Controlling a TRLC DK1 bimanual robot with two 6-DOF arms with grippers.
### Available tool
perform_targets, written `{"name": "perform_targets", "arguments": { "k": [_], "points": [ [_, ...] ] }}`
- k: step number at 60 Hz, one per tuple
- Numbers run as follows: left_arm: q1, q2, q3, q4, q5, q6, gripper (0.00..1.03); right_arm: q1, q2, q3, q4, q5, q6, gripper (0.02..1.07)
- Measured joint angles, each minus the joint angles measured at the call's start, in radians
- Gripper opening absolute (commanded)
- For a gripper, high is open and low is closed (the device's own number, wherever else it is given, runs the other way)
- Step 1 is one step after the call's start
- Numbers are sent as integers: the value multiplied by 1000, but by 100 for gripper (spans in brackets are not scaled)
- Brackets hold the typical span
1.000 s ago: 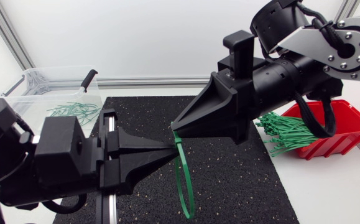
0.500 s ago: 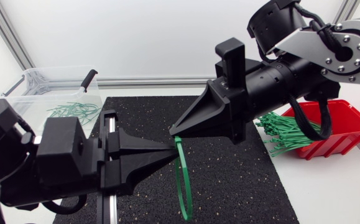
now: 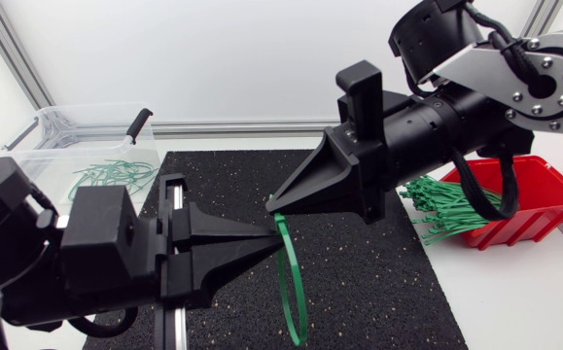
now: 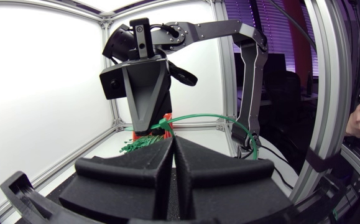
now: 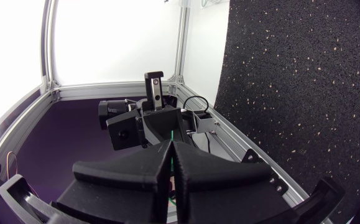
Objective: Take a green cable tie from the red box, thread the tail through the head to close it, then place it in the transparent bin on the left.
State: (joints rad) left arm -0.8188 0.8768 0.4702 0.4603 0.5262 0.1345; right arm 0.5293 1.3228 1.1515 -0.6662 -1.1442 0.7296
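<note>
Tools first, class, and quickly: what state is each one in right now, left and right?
Left tool: closed, holding the tie.
Right tool: closed, holding the same tie.

A mat [image 3: 378,282] is lying mid-counter [image 3: 514,301]. The bin [image 3: 28,146] is sitting off the mat's far left corner, with loose ties [image 3: 116,175] lying in it. The box [image 3: 544,194] is sitting to the mat's right, a bundle of ties [image 3: 446,209] spilling over its left side. Above the mat, the left jaws and right jaws are meeting tip to tip, both pinching the cable tie [image 3: 291,282], which is hanging below them.
</note>
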Motion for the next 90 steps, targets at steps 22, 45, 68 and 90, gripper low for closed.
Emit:
{"name": "perform_targets", "arguments": {
  "k": [22,45,68,90],
  "points": [
    [-108,-43,2,-62,-60,-2,4,6,78,-20,72,69,60,8],
    [81,48,32,-100,-7,-2,4,8,-41,-25,14,63,19,104],
    [462,51,147,-322,-27,-3,4,-69,-23,-35,-101,562,-289,104],
    [859,161,438,-320,-110,-77,4,-132,-18,-119,-55,825,-422,104]
  ]
}}
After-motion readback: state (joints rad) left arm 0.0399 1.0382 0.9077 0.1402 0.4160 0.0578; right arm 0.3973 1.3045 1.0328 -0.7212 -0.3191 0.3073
